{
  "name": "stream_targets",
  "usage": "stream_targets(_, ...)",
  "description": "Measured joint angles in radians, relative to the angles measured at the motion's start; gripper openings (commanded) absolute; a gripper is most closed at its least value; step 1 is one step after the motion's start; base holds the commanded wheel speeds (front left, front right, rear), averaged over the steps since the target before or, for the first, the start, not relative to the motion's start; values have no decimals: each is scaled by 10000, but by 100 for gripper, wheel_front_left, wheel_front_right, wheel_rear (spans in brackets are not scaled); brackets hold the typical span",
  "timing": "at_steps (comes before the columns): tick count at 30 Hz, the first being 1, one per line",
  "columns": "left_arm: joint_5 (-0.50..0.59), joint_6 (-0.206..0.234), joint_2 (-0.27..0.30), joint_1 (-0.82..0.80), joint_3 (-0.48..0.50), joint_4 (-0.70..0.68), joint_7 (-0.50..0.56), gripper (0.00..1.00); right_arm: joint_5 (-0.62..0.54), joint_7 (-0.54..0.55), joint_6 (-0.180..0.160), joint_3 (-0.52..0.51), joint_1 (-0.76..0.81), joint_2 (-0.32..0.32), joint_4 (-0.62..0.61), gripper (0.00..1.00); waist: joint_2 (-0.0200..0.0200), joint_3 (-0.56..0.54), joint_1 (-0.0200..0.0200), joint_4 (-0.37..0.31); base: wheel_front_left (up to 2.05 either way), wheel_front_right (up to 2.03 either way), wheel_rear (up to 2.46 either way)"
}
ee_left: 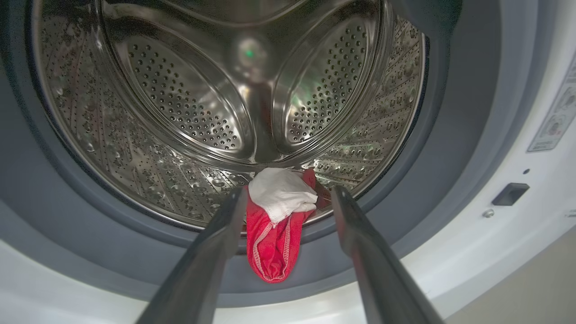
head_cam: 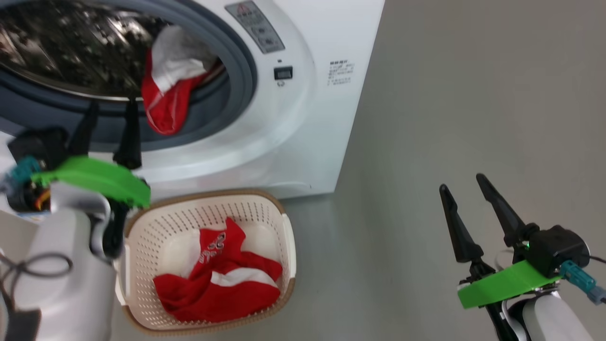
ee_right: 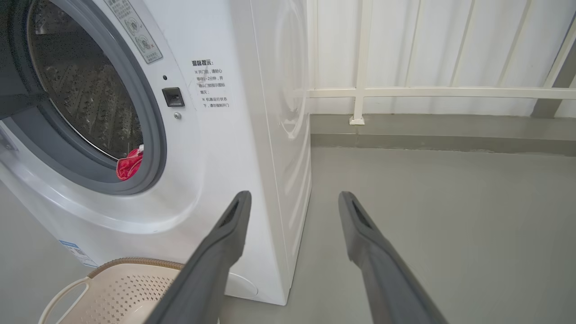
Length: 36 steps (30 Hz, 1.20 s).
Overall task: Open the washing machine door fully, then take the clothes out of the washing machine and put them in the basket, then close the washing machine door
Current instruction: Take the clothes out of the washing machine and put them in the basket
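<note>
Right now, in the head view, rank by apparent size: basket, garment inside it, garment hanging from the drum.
1. basket
2. garment in the basket
3. garment hanging from the drum; it is farther away, so real size is unsure.

Shiny perforated steel drum (ee_left: 180, 112), thin red cloth (ee_left: 272, 243)

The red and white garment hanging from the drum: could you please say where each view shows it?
Head view: garment, upper left of centre.
Left wrist view: garment, lower centre, over the gasket.
Right wrist view: garment, left, at the gasket's lower edge.
Shared landmark: black latch slot beside the gasket.
</note>
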Motion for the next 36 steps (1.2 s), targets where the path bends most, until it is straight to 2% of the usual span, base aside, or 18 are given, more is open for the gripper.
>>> stream_targets(5, -274, -115, 44, -1491, -100, 1363, 8, 100, 4, 0, 0, 75, -339, -65, -105, 100, 0, 700, 0, -128, 0, 0, 0)
stream_targets(10, -504, -119, 322, -2727, -278, 2658, 125, 100, 50, 0, 0, 339, -651, -96, -209, 100, 0, 1287, 0, -327, 0, 0, 0)
stream_targets(16, -765, -121, 414, -3896, -491, 3954, 732, 100, 109, 0, 0, 598, -832, -125, -272, 100, 0, 1777, 0, -688, 0, 0, 0)
stream_targets(24, -564, -111, 849, -4661, -1093, 5306, 1701, 100, 309, 0, 0, 965, -1026, -165, -460, 100, 0, 2234, 0, -1174, 0, 0, 0)
stream_targets(33, 234, 708, 1379, -4919, -1827, 5896, 2102, 100, 548, 0, 0, 1170, -1219, -153, -447, 100, 0, 2520, 0, -1577, 0, 0, 0)
stream_targets(34, 301, 798, 1427, -4950, -1918, 5908, 2100, 76, 631, 0, 0, 1198, -1231, -138, -426, 100, 0, 2544, 0, -1611, 0, 0, 0)
stream_targets(35, 353, 821, 1478, -4966, -1977, 5921, 2096, 29, 667, 0, 0, 1212, -1231, -123, -405, 100, 0, 2569, 0, -1637, 0, 0, 0)
stream_targets(36, 385, 851, 1509, -4976, -2002, 5929, 2050, 0, 702, 0, 0, 1221, -1231, -113, -384, 100, 0, 2592, 0, -1658, 0, 0, 0)
